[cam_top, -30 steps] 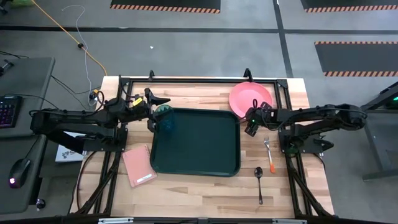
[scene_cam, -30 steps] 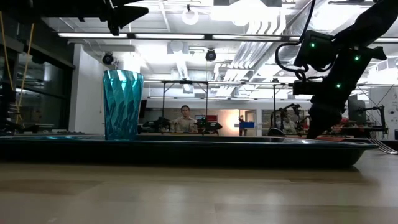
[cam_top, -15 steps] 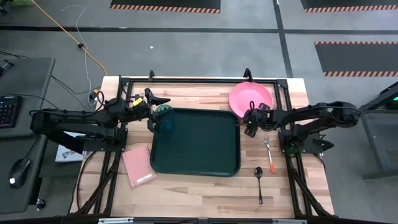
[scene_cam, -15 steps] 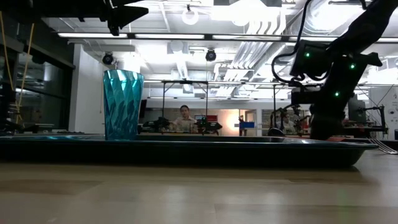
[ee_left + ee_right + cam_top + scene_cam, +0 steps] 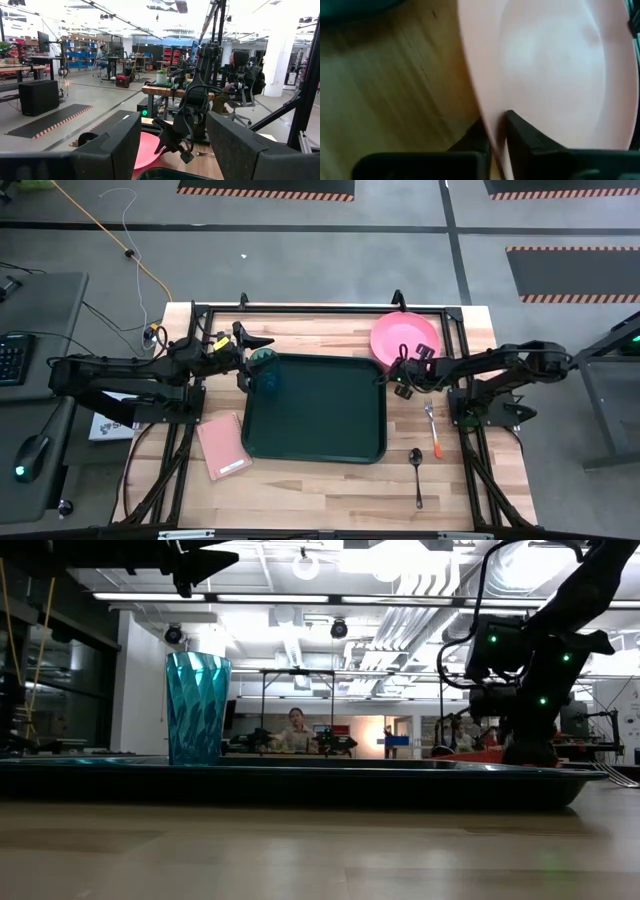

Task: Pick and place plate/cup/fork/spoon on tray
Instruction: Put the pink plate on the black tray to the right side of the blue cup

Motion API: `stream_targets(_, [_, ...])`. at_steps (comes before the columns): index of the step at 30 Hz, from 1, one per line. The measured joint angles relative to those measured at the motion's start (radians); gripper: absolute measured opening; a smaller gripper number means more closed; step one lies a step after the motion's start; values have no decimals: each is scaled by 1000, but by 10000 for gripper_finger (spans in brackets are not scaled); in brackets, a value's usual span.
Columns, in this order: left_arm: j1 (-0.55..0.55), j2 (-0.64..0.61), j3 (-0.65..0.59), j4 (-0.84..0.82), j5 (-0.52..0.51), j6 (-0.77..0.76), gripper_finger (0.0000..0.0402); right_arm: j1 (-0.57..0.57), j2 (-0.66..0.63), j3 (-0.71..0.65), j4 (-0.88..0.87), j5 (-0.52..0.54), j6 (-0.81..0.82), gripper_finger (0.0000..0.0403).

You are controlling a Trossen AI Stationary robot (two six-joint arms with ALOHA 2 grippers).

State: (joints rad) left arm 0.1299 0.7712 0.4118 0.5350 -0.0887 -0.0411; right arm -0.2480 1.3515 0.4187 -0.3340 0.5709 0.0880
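— Step in hand, by the look of it: getting the plate (image 5: 405,336) off the table and over onto the tray (image 5: 313,408); best done with a firm pinch on the rim, a slight lift before any sideways travel, then a level carry clear of the tray's raised edge; worth watching for the plate tipping or slipping from so thin a bite.

— And the right gripper (image 5: 401,374)?

— Down at the plate's near edge, just beside the tray's far right corner; fingers (image 5: 530,137) narrowly parted, one each side of the rim, seemingly closed onto it; plate edge possibly just raised in the low view, hard to say.

— Left gripper (image 5: 244,340)?

— Parked above the cup (image 5: 266,368), fingers part open, touching nothing; cup upright in the tray's far left corner.

— Remaining pieces?

— Fork (image 5: 433,425) and spoon (image 5: 416,471) lying on the wood right of the tray, untouched.
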Motion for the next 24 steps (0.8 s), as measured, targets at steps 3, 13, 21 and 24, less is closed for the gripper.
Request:
stream_targets(3, [0, 0, 0, 0, 0, 0, 213, 14, -19, 22, -52, 2, 54, 20])
stream_targets(13, [0, 0, 0, 0, 0, 0, 213, 86, -102, 268, -414, 16, 211, 1])
stream_targets(21, [0, 0, 0, -14, 0, 0, 213, 241, -102, 476, -507, 39, 207, 1])
stream_targets(24, [0, 0, 0, -14, 0, 0, 213, 345, -100, 517, -501, 109, 203, 1])
